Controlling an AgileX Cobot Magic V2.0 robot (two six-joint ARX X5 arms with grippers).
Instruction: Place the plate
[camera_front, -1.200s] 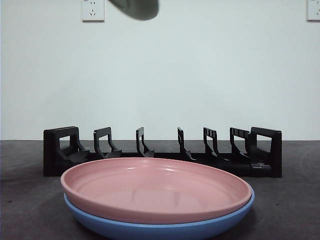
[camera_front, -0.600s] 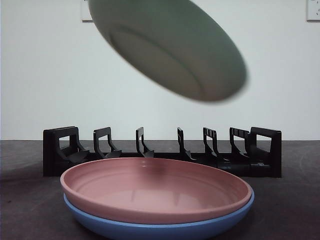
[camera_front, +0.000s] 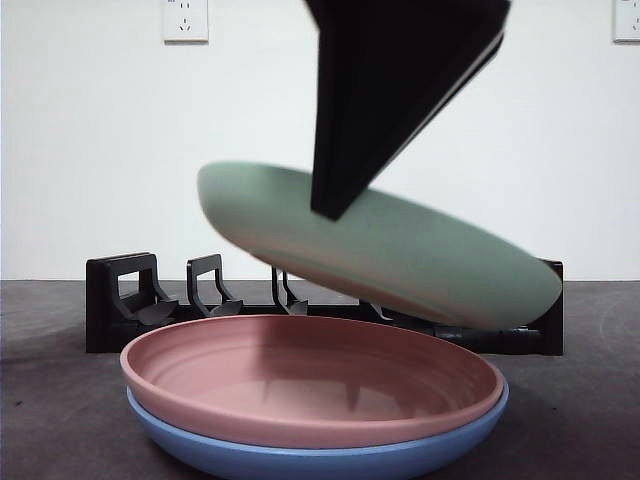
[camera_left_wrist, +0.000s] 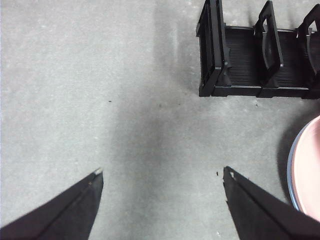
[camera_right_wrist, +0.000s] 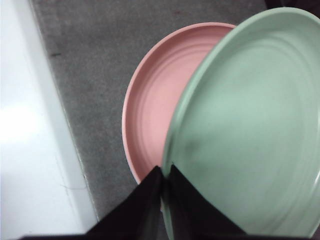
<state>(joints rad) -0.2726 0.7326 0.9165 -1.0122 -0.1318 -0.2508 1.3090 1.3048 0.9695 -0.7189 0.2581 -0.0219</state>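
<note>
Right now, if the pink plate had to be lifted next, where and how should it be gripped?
By its raised rim, jaws pinching the lip from above, one inside and one outside. The pink plate lies flat, nested in the blue plate, so only its rim is exposed. Probably the near edge: the green plate, held by the right gripper, hangs tilted over the far side.

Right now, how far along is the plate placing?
Done: a pink plate already sits nested on a blue plate. In hand: the right end effector pinches the rim of the green plate, tilted above the stack. Left: set it down and release. The left end effector hangs open over bare table.
</note>
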